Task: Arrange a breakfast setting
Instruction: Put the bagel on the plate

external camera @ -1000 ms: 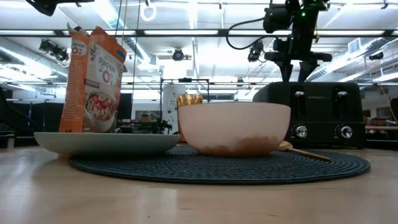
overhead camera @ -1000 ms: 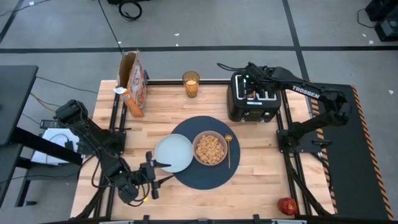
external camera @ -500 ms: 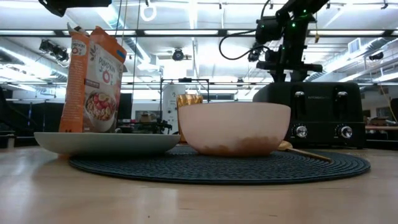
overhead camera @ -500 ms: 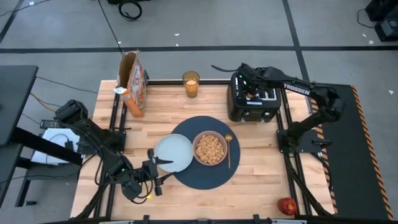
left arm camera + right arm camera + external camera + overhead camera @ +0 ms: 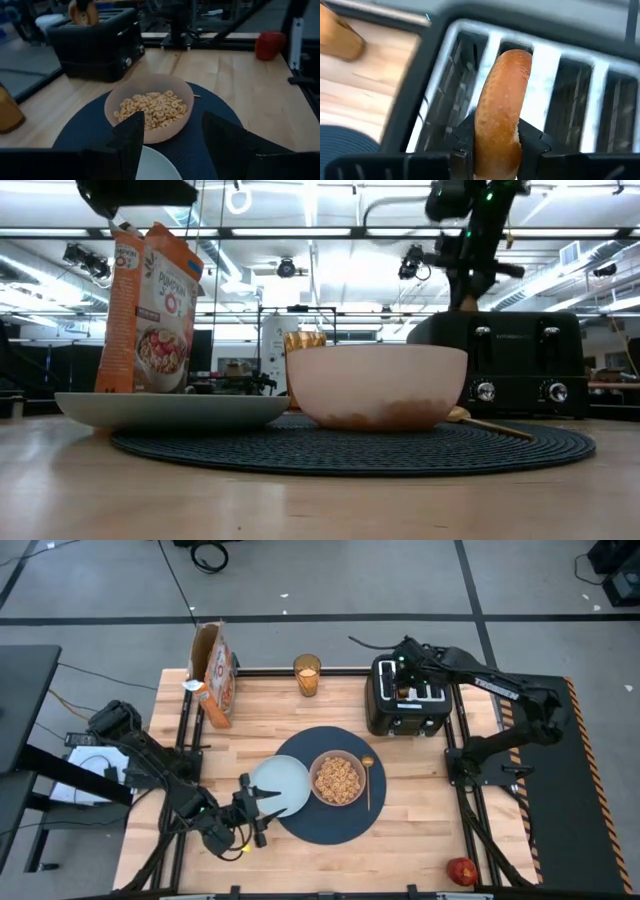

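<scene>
Toast, rounded golden crust, pinched in right gripper jaws above black toaster slots; clearest in wrist view. Left gripper jaws apart beside smooth plate.

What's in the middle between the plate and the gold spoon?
The pinkish bowl full of cereal sits between the plate and the gold spoon, the plate only partly on the dark mat, in the high view.

Over the last second the right gripper has closed its fingers on the toast above the toaster and now grips it. The left gripper has slid across the desk toward the plate, reaching its near rim.
</scene>
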`<act>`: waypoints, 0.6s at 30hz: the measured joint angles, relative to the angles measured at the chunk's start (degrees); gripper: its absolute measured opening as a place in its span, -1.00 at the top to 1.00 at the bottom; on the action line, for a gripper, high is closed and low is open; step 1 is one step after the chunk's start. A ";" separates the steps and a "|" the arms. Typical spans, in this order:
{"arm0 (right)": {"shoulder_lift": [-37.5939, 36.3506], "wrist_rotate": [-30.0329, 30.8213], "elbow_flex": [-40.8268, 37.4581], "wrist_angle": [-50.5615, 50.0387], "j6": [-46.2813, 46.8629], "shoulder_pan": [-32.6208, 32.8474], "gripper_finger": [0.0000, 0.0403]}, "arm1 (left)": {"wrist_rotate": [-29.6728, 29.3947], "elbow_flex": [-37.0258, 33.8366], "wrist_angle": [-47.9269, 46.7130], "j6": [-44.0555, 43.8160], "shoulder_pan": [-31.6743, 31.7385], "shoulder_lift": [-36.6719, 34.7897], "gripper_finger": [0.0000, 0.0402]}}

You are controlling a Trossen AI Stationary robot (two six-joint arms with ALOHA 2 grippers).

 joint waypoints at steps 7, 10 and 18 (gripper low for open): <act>-8.35 4.51 0.02 8.23 -10.78 7.16 0.52 | 0.02 -0.02 -6.45 -6.47 2.48 -0.09 -0.09; -10.32 4.41 0.04 12.94 -16.64 13.41 0.52 | 0.05 -0.02 -8.59 -6.99 3.76 -1.78 -0.20; -7.15 -0.44 0.04 25.69 -36.40 36.10 0.52 | 3.24 -0.04 -13.71 -4.26 10.42 -14.03 -0.54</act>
